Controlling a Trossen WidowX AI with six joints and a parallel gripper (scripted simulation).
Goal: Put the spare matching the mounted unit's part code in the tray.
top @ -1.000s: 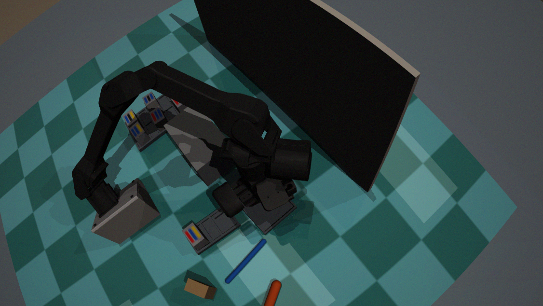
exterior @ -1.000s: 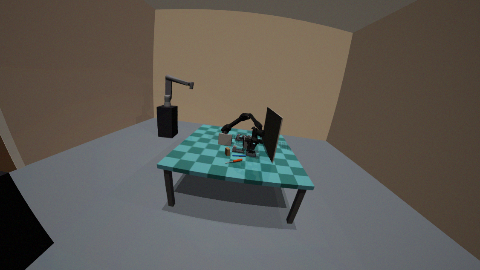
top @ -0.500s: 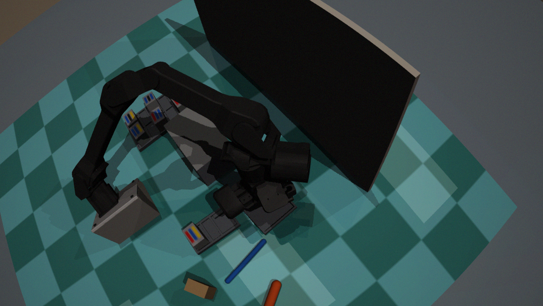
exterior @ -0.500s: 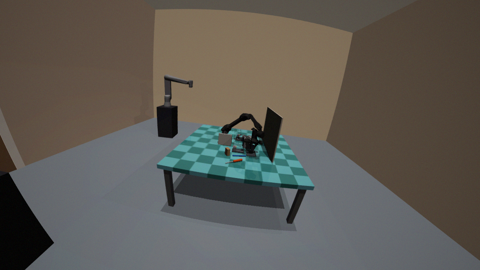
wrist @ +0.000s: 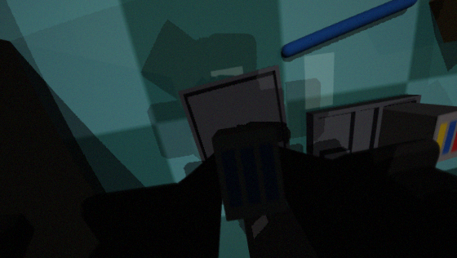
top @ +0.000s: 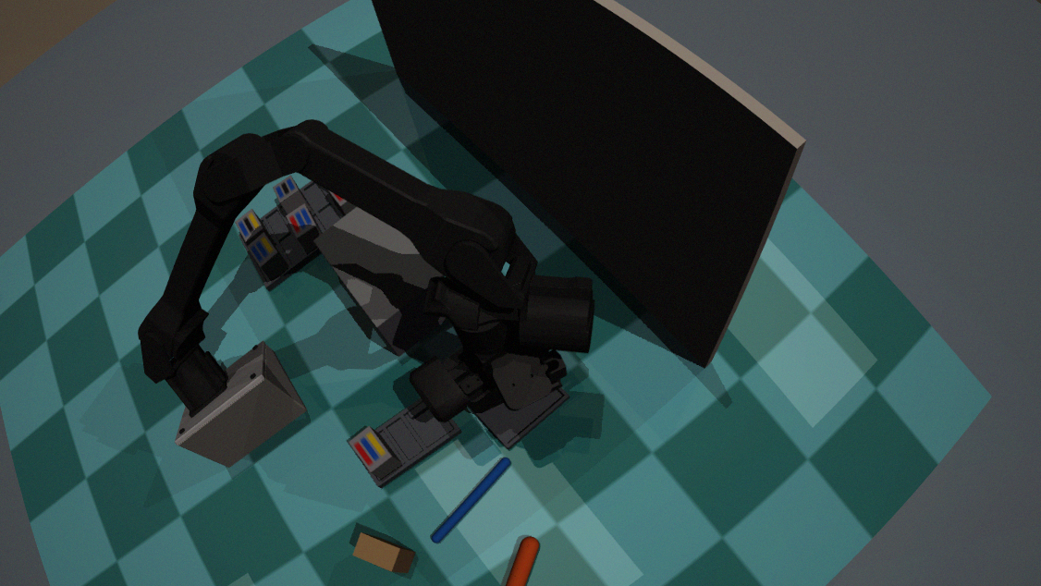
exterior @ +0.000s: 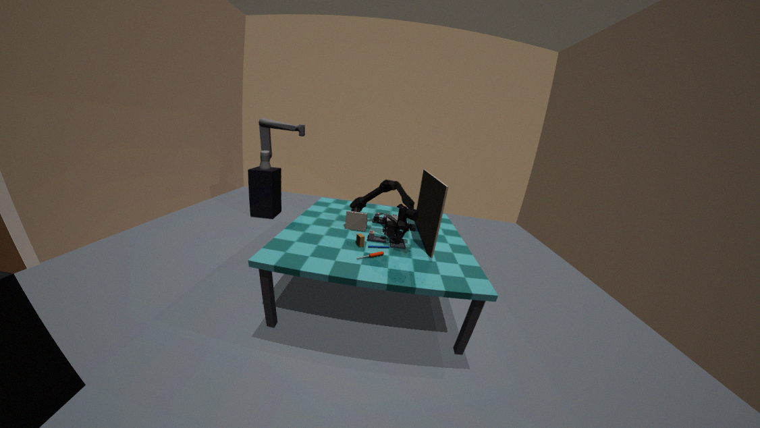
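My gripper is shut on a dark unit with three blue stripes. In the wrist view the unit stands in front of the near part of the flat grey tray; its height above the tray is hard to tell. A unit with red, blue and yellow stripes sits at one end of a slotted holder beside the tray. Several striped spares, one of them blue and yellow, stand in a rack. I cannot tell which unit is the mounted one.
A tall dark panel stands beside the arm. A pale box is under the arm's far end. A grey slanted block, blue rod, wooden block and orange-handled tool are around.
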